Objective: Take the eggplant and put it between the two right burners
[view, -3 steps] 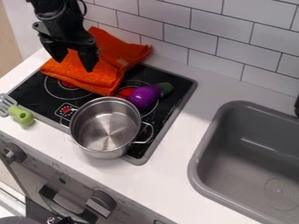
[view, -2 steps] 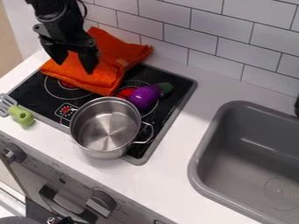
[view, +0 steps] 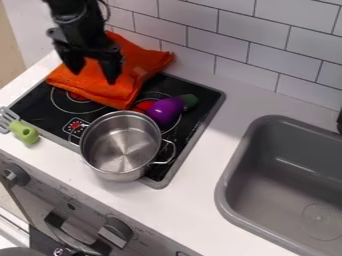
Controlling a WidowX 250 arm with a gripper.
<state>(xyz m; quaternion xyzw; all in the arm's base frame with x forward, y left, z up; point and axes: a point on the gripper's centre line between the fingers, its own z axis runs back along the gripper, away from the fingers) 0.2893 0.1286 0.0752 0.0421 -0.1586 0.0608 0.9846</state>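
Note:
Above the orange cloth at the upper left hangs the black gripper (view: 94,76), open, its two fingers pointing down with a wide gap between them. A purple eggplant (view: 165,110) with a green cap lies on the back right burner (view: 155,96) of the black stovetop, to the right of the gripper. The silver pot (view: 121,145) stands at the front right of the stovetop, covering most of the burner there, close in front of the eggplant.
The folded orange cloth (view: 111,89) covers the back left of the stovetop. A green-handled spatula (view: 24,132) lies at the left edge. To the right is a grey sink (view: 230,192), and a tiled wall (view: 220,45) runs behind.
The gripper has moved a little to the right over the cloth, still open. The eggplant, pot and cloth have stayed put.

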